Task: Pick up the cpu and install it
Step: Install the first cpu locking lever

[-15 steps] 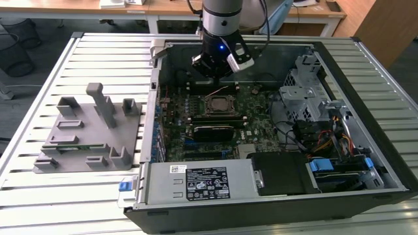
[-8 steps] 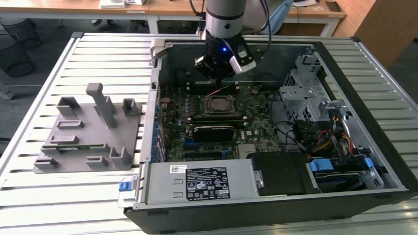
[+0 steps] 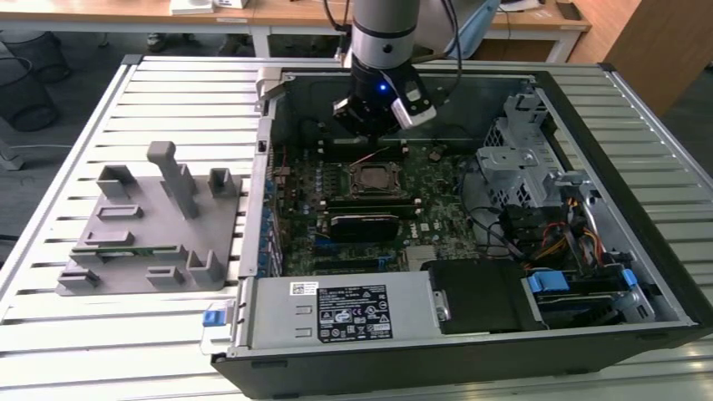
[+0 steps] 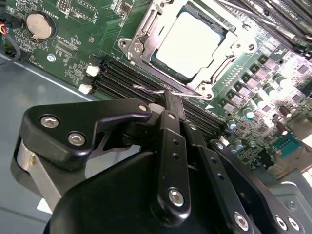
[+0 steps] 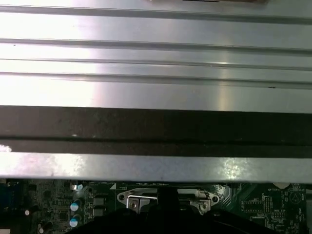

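We see the cpu [image 4: 191, 43] already lying in the socket [image 4: 141, 36] on the motherboard [image 4: 73, 44], its pale metal top facing up inside the metal frame. In the exterior view the same chip [image 3: 369, 177] sits near the middle of the board, inside the open case [image 3: 624, 276].

The gripper [image 4: 171, 100] hangs just beside the socket, on its memory-slot side. Its two fingers are pressed together with nothing between them, and the joined tip sits at the thin wire lever [image 4: 151, 89] that runs along the socket edge. We cannot tell whether the tip touches the wire or only hovers over it. In the exterior view the gripper [image 3: 373, 127] stands over the board, a little towards the rear wall from the socket.

We judge that the picking and placing are done, and the step in hand is locking the chip in: working the retention lever so the frame clamps down. That calls for a steady push along the lever's path, with the tip kept off the chip top and clear of the memory slots [image 4: 122, 78] right under it. A slip here could scrape the board or leave the wire unhooked.

On the slatted table [image 3: 145, 351], at the exterior view's left, the grey fixture [image 3: 150, 221] stands well apart from the case.
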`<action>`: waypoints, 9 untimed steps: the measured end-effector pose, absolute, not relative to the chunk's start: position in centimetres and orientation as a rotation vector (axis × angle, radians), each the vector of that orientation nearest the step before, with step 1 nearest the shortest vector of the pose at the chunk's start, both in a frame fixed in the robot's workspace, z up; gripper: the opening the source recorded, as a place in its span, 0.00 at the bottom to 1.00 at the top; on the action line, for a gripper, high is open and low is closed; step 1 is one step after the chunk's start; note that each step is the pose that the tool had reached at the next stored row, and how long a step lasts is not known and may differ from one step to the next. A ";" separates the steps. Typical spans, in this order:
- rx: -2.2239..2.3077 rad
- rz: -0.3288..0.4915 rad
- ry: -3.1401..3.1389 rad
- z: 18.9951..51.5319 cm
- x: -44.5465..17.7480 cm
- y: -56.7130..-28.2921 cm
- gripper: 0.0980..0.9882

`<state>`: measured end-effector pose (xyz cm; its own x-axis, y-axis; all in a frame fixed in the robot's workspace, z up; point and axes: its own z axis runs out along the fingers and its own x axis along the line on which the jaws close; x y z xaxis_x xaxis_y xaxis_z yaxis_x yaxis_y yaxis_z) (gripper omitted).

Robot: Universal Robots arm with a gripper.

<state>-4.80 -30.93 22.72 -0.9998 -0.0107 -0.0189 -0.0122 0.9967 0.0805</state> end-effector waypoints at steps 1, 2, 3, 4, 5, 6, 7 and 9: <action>-0.018 0.126 3.121 22.7 -4.8 -30.9 0.01; -0.018 0.126 3.121 22.7 -4.7 -30.9 0.01; -0.018 0.126 3.121 22.7 -4.7 -30.9 0.01; -0.018 0.126 3.121 22.6 -4.6 -30.8 0.01; -0.018 0.126 3.121 22.6 -4.6 -30.8 0.01; -0.018 0.126 3.121 22.6 -4.5 -30.8 0.01; -0.018 0.126 3.121 22.6 -4.4 -30.8 0.01; -0.018 0.126 3.121 22.5 -4.3 -30.8 0.01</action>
